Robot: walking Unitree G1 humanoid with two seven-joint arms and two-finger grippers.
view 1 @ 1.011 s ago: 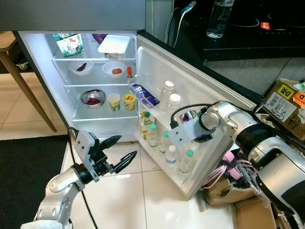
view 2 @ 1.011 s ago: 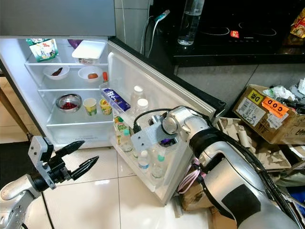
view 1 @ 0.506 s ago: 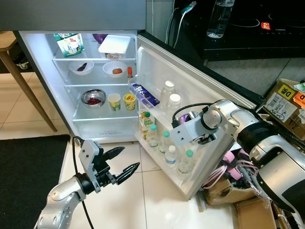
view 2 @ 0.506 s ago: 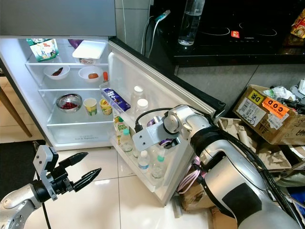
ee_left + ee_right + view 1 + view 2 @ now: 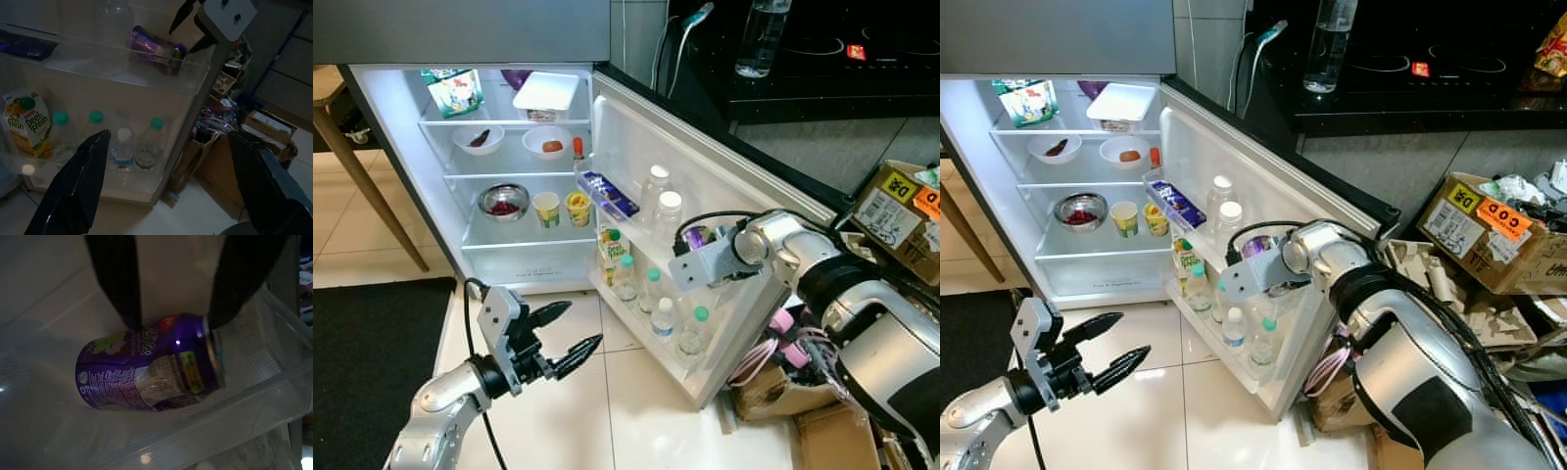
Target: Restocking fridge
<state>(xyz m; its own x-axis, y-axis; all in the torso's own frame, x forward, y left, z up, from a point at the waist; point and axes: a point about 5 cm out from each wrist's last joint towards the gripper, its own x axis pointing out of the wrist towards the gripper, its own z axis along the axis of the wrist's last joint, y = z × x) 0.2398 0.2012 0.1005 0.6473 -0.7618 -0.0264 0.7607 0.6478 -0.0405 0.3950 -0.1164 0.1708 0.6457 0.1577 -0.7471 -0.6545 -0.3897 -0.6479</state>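
Fridge (image 5: pixel 519 255) open, door (image 5: pixel 724 196) swung wide. Purple can (image 5: pixel 151 367) lies on side in door's middle shelf (image 5: pixel 122 63), beside two clear bottles (image 5: pixel 661 201). Right gripper (image 5: pixel 173 298) just above can — fingers spread, tips possibly touching it, view too close to say. Left gripper (image 5: pixel 570 336) low over floor tiles (image 5: pixel 597 411) before fridge — fingers spread, empty.

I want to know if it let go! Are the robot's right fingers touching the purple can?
Cannot tell. In the right wrist view the black fingers stand over the lying purple can, meeting its outline, but no contact or gap shows plainly.
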